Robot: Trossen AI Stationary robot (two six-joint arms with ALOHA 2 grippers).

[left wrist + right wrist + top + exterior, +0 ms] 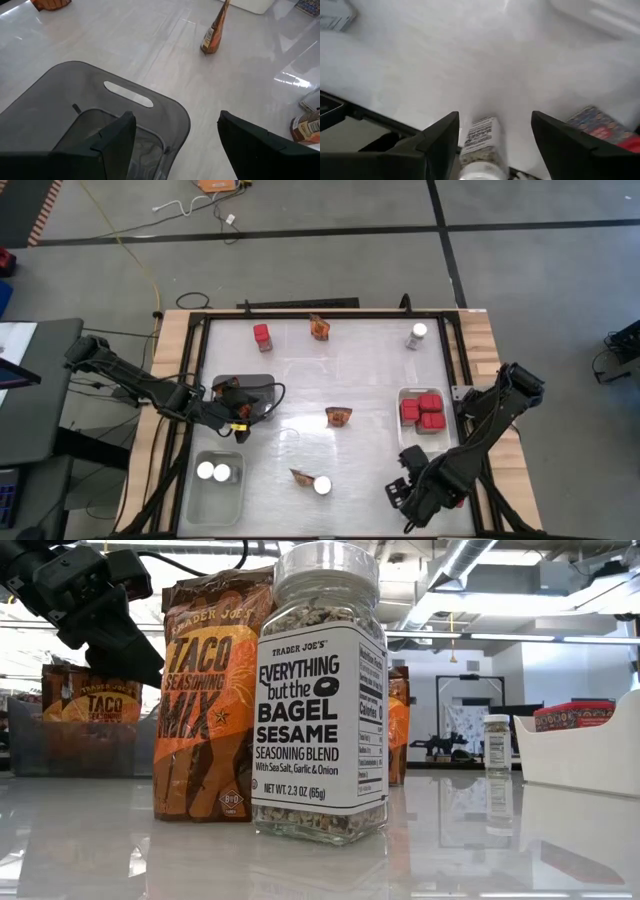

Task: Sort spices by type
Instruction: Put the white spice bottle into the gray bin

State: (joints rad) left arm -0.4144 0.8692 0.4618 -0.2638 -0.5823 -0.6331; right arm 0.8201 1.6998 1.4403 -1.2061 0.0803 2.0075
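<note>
Glass square-sided jar [320, 690] beside crinkled orange-brown packet [205, 700].

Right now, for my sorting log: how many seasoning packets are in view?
5: far-edge packet, mid-table packet, front packet beside a jar, and two tray packets in the grey tray. The left gripper may hide more.

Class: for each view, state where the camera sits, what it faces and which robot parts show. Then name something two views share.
High view: overhead, straight down on the table; left gripper and right gripper show.
Low view: tabletop height, level across; front jar close, left arm above.
Left wrist view: left wrist, facing the grey tray; own open fingers.
Right wrist view: right wrist, facing table and a seasoning jar; own open fingers.
Shared: high and low views both show the front jar.
</note>
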